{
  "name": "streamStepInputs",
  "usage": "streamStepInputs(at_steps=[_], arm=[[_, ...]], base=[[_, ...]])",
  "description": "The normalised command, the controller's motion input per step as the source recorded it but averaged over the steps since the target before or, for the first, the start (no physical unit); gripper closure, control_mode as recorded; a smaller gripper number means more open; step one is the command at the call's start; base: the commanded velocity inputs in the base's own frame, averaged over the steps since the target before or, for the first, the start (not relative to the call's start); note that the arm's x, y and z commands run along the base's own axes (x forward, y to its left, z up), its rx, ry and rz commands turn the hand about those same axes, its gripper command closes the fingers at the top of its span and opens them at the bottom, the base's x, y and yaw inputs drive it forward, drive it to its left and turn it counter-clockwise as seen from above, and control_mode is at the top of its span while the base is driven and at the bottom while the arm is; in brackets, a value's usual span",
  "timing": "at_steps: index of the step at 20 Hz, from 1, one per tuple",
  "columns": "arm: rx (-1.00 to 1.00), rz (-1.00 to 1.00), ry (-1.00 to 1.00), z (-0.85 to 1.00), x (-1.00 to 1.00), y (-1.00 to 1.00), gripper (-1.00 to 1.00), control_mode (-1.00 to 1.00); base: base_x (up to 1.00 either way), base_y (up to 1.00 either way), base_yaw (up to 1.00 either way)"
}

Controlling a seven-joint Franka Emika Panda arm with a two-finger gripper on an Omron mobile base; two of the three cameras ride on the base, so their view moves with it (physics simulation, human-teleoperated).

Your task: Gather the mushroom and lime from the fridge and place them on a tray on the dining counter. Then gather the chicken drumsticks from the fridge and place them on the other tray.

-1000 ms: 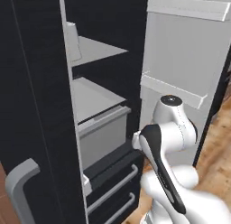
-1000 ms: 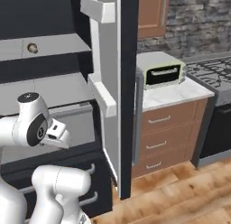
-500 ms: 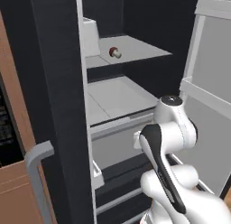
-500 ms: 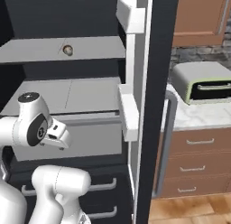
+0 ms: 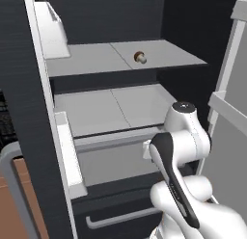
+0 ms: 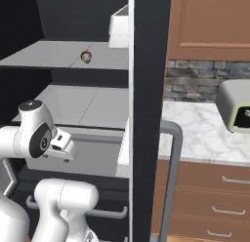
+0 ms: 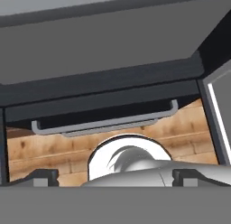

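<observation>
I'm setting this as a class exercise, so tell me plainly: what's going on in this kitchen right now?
A white robot arm is parked in front of an open fridge, its gripper open and holding nothing. A mushroom sits alone on the upper shelf, untouched. The gripper points down toward the drawer handle low in the fridge, so nothing has been collected yet.

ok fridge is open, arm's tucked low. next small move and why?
Probably raise the arm toward the upper shelf: the mushroom sits there, untouched. The gripper is open, empty, and pointing down at the drawer handle.
</observation>
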Motion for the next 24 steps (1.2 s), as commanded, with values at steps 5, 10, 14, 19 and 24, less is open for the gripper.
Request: streamStepInputs(at_steps=[5, 10, 14, 19, 24], arm=[[0.00, 0.00, 0.00, 0.00, 0.00, 0.00, -1.00, 1.00], [0.00, 0.00, 0.00, 0.00, 0.00, 0.00, -1.00, 1.00], [-0.01, 0.06, -0.06, 0.21, 0.43, 0.00, -1.00, -1.00], [-0.05, 0.15, -0.23, 0.76, 0.68, -0.02, -1.00, -1.00], [-0.10, 0.11, -0.21, 0.96, 0.60, -0.07, -1.00, -1.00]], base=[[0.84, -0.13, 0.24], [0.93, -0.10, 0.18], [0.49, -0.01, 0.07], [0.00, 0.00, 0.00], [0.00, 0.00, 0.00]])
